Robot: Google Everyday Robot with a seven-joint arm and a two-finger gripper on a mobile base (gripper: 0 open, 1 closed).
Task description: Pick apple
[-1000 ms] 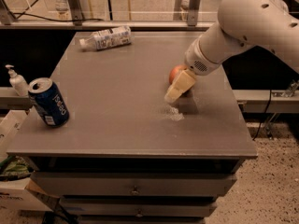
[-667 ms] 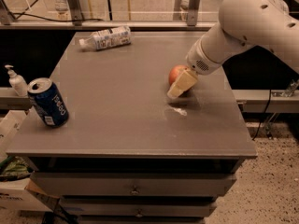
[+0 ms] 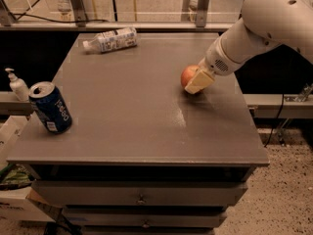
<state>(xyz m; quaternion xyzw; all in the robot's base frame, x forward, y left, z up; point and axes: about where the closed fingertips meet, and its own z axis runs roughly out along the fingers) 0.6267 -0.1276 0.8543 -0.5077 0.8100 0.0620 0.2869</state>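
Blue can (image 3: pixel 50 107) stood upright on the bench (image 3: pixel 132 131), well left of the tool (image 3: pixel 195 81) and nearer. The tool sat low against the apple (image 3: pixel 187 74) (partly hiding it); whether it was clamped on the apple could not be told. A plastic bottle (image 3: pixel 110 39) lay beyond, to its left.

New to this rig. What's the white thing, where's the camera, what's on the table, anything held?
The white shape is a robot arm; its mobile base is out of view. It ends in a two-finger gripper, down at the apple on the right part of the grey table. There is one picture, looking down on the table from its front; the camera's mount is not known. Also on the table: a blue soda can standing near the left edge and a plastic bottle lying on its side at the back. Whether the gripper grips the apple cannot be told.
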